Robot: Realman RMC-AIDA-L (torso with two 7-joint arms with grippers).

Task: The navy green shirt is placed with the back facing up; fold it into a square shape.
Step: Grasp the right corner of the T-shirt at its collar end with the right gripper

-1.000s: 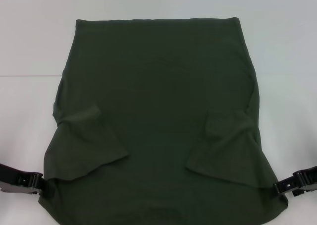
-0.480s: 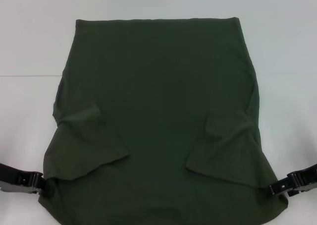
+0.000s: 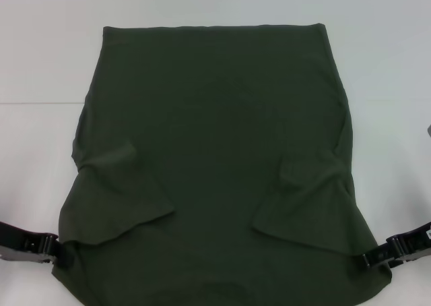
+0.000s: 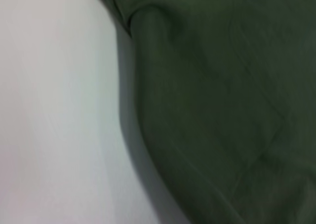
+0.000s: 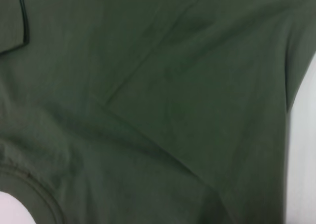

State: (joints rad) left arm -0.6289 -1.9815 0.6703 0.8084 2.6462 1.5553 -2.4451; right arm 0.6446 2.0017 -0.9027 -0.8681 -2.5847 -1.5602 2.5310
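The navy green shirt [image 3: 215, 137] lies flat on the white table [image 3: 40, 63], plain side up. Both sleeves are folded in over the body, and its far edge is straight. In the head view my left gripper [image 3: 54, 249] sits low at the shirt's near left corner, against the cloth edge. My right gripper [image 3: 369, 259] sits at the near right corner, touching the cloth edge. The left wrist view shows the shirt's edge [image 4: 222, 110] on the table. Green cloth [image 5: 148, 110] with a stitched hem fills the right wrist view.
White table surface [image 3: 384, 83] runs around the shirt on the left, right and far sides. A small grey thing [image 3: 428, 131] shows at the right edge of the head view.
My right gripper has barely moved and is still at the shirt's near right corner. The left gripper and the shirt have not moved.
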